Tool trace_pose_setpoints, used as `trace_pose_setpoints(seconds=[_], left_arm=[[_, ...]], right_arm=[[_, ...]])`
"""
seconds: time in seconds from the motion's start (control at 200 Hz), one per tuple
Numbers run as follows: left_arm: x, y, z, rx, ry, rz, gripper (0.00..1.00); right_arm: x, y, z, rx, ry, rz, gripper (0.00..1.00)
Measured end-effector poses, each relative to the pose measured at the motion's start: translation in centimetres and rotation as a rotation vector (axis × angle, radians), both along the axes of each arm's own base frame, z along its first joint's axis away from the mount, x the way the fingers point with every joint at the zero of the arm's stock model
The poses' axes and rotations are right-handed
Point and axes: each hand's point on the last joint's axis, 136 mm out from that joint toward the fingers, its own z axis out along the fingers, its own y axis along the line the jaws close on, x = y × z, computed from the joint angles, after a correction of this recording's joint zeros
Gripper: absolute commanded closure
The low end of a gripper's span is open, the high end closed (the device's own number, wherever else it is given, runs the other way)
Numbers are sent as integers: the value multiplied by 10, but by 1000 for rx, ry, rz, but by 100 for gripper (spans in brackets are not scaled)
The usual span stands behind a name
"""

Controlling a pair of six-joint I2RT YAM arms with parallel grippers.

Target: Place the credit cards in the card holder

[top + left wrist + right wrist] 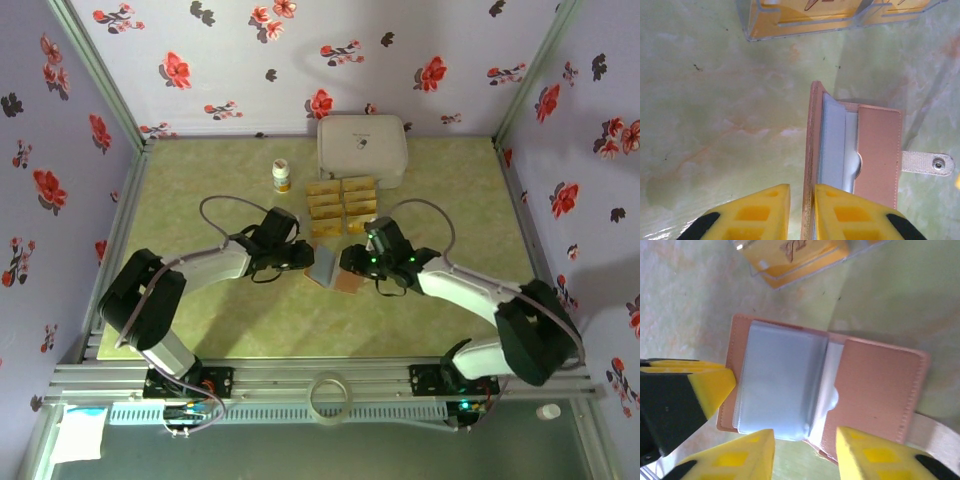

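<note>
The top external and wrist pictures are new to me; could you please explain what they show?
Two robot arms are bolted at the near edge of a green table. The top picture looks down from above and behind them; the other two come from cameras on each wrist, so the yellow fingers are each arm's own. On it lie gold credit cards, a white box and a small bottle. The left tool pinches one cover of the open pink card holder; the right tool sits at its edge, jaws apart, holding nothing.
</note>
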Motion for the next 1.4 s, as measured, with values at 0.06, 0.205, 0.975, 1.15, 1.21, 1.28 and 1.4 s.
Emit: trace_pose_setpoints(seconds=[0.06, 0.205, 0.975, 1.15, 1.21, 1.28, 1.4], left_arm=[[0, 0, 0, -1, -2, 0, 76], [1, -1, 1, -6, -4, 0, 64], [12, -11, 9, -163, 9, 5, 77], [13, -12, 6, -174, 17, 8, 89], [14, -13, 7, -184, 18, 12, 94], [15, -13, 8, -199, 14, 15, 98], [16, -12, 8, -220, 10, 21, 97]], right_arm=[[-1, 2, -11, -15, 21, 5, 69], [1, 1, -29, -42, 40, -3, 75], [0, -13, -64, -61, 50, -34, 84], [0, -13, -64, -59, 47, -35, 85], [0, -13, -64, -59, 48, -35, 85], [1, -13, -65, -57, 46, -36, 85], [4, -10, -65, -45, 48, -31, 85]])
